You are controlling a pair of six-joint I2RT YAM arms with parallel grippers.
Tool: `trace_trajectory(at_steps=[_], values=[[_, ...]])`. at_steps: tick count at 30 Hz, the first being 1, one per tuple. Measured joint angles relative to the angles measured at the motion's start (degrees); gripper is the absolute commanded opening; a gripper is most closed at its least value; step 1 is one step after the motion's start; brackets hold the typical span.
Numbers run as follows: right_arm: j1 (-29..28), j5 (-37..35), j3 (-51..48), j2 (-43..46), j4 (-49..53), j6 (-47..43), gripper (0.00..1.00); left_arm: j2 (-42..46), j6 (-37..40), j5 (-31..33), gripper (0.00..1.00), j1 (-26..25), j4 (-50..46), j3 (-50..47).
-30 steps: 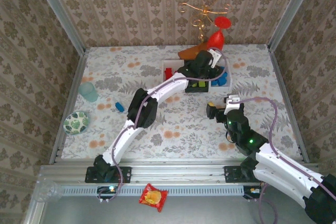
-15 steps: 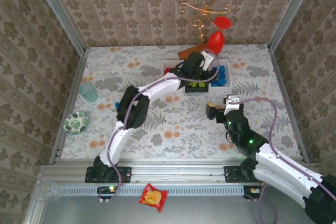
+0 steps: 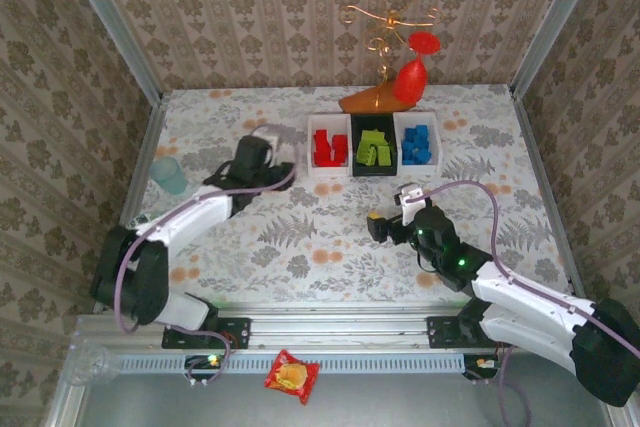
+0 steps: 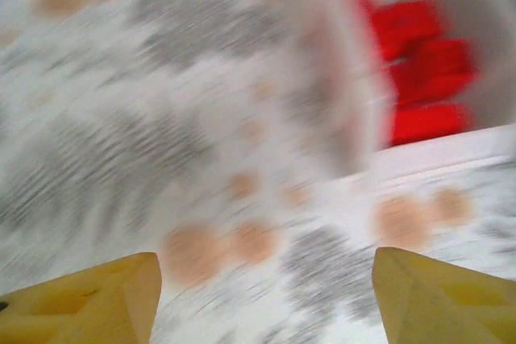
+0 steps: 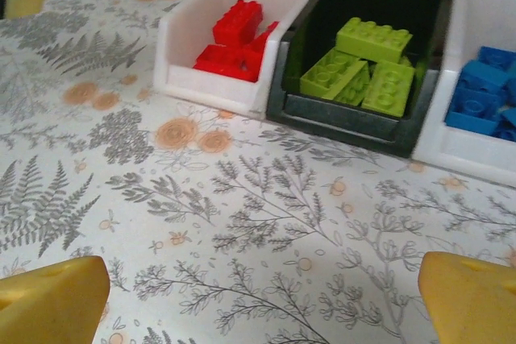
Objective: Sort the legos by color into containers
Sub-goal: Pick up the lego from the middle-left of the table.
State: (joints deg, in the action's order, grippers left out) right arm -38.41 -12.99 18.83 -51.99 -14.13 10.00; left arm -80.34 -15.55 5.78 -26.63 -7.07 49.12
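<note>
1. Colours are kept apart, far centre: red plastic legos (image 5: pixel 234 38) in the left white square container (image 5: pixel 210 86), lime legos (image 5: pixel 367 62) in the black middle container (image 5: pixel 347 114), blue legos (image 5: pixel 484 90) in the right white container (image 5: pixel 459 159).
2. Left hand (image 4: pixel 262 304) hangs spread and empty over the floral tabletop (image 5: pixel 242 223), just left of the red legos' container.
3. Right hand (image 5: pixel 258 304), spread and empty, sits nearer, leaving all three unobstructed.

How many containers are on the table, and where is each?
3, in one row: left white container, black container in the middle, right white container. None seems hidden.

Left fingers (image 4: pixel 81 300) swung back from the containers (image 3: pixel 327 172), seemingly opening.
</note>
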Motion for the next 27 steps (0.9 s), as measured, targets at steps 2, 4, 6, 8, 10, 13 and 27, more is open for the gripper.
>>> trace_trajectory(at_steps=[2, 4, 6, 8, 10, 13, 27], values=[[0.0, 2.3, 0.3, -1.2, -0.7, -0.6, 1.00, 2.4, -1.3, 2.5, 0.73, 4.4, -3.1, -3.5], [-0.1, 5.8, 1.1, -3.0, -1.3, -1.1, 1.00, 3.5, -2.3, 3.7, 0.73, 8.0, -5.2, -5.5], [-0.5, 9.8, 2.3, -5.7, -2.3, -1.4, 1.00, 3.5, -3.1, 4.0, 0.74, 11.0, -6.7, -6.3], [-1.1, 13.7, 3.7, -8.7, -2.7, -1.8, 1.00, 2.8, -3.8, 3.9, 0.75, 13.0, -7.4, -6.4], [-2.1, 16.5, 4.6, -11.0, -3.4, -2.3, 1.00, 1.5, -4.2, 3.9, 0.75, 13.6, -7.3, -6.4], [-3.2, 18.7, 5.1, -12.4, -3.7, -2.6, 1.00, -2.1, -4.4, 3.2, 0.75, 14.4, -7.3, -6.4], [-3.5, 19.0, 5.1, -11.8, -3.7, -3.9, 1.00, -13.6, -5.5, -0.4, 0.47, 17.2, -6.3, -1.4]])
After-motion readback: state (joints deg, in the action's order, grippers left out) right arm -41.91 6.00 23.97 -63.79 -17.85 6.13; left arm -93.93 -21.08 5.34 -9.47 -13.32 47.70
